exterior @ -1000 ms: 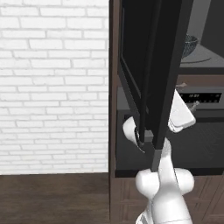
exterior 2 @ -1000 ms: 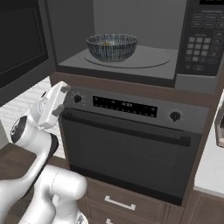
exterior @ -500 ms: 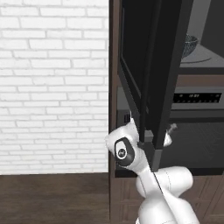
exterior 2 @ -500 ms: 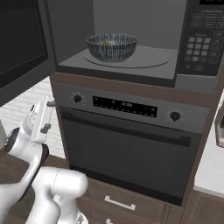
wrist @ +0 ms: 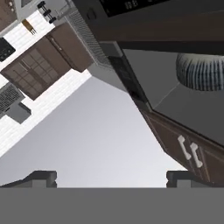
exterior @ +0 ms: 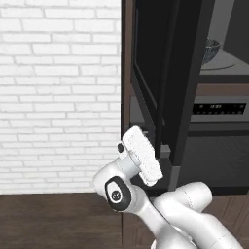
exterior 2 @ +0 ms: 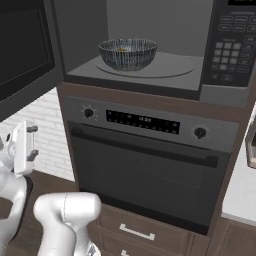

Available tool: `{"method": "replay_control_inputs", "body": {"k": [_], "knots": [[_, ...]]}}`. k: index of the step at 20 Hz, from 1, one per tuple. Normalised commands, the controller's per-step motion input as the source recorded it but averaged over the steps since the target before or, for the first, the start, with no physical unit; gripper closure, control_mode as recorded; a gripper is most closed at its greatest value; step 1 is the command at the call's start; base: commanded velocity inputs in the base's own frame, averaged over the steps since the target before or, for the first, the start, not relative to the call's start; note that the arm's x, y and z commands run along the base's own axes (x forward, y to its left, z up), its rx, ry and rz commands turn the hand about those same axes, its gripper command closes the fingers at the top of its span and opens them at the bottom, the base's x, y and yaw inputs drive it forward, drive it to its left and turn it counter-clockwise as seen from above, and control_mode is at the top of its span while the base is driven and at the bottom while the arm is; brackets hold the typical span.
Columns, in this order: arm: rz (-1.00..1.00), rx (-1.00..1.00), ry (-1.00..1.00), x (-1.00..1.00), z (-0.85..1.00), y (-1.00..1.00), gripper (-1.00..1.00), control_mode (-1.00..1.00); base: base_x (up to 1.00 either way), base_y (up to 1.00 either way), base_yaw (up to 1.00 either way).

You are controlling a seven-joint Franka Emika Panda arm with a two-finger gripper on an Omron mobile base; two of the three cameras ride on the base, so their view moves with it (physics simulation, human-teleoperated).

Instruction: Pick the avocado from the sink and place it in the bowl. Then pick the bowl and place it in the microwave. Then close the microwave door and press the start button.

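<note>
The grey ribbed bowl (exterior 2: pixel 128 53) stands on the turntable inside the open microwave (exterior 2: pixel 150 75). A golden-brown bit of the avocado (exterior 2: pixel 121 49) shows over its rim. The bowl (exterior: pixel 211 51) (wrist: pixel 201 72) also appears past the door and at the hand view's right edge. The microwave door (exterior: pixel 170 73) (exterior 2: pixel 25 50) stands swung wide open to the left. My gripper (exterior 2: pixel 35 142) (wrist: pixel 111 178) is open and holds nothing. It hangs low, left of the oven, beside the door's lower edge. The sink is out of view.
The oven (exterior 2: pixel 145 165) with knobs, display strip and bar handle sits under the microwave. The microwave keypad (exterior 2: pixel 234 47) is on the right. A white brick wall (exterior: pixel 58 97) lies left of the cabinet column, and drawers (exterior 2: pixel 135 232) below the oven.
The hand has swung down and to the left, out from in front of the oven panel to the outer side of the open door. Bowl and door have not moved.
</note>
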Motion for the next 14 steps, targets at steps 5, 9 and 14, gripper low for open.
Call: {"method": "replay_control_inputs", "body": {"k": [5, 9, 14], "knots": [[0.26, 0.0, -0.07, 0.0, 0.03, 0.55, -1.0, -1.0, 0.0, 0.0, 0.0], [0.18, 0.0, -0.14, -0.02, 0.44, 0.45, -1.0, -1.0, 0.0, 0.0, 0.0], [0.1, 0.0, -0.19, -0.11, 0.8, 0.24, -1.0, -1.0, 0.0, 0.0, 0.0]]}}
